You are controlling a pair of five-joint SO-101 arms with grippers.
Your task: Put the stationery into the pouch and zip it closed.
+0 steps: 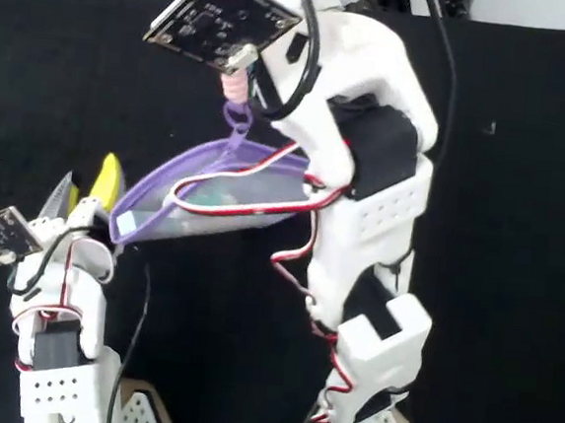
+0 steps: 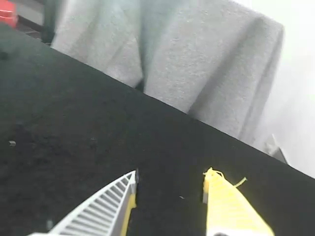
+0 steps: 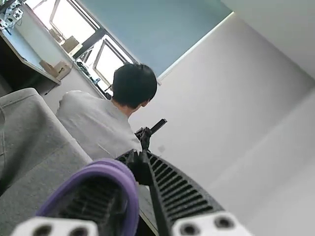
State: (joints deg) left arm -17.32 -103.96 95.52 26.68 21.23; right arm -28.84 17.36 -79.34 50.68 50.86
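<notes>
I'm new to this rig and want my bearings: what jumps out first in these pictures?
A purple-edged pouch hangs in the air mid-frame in the high view, slung by its pull loop from the right gripper. Low at the left edge, the left gripper stands open beside the pouch's lower end, one finger yellow.

Bright daylight from windows

Beyond the black table a grey cloth hangs draped, with a white wall behind it and sunlit windows farther off.
</notes>
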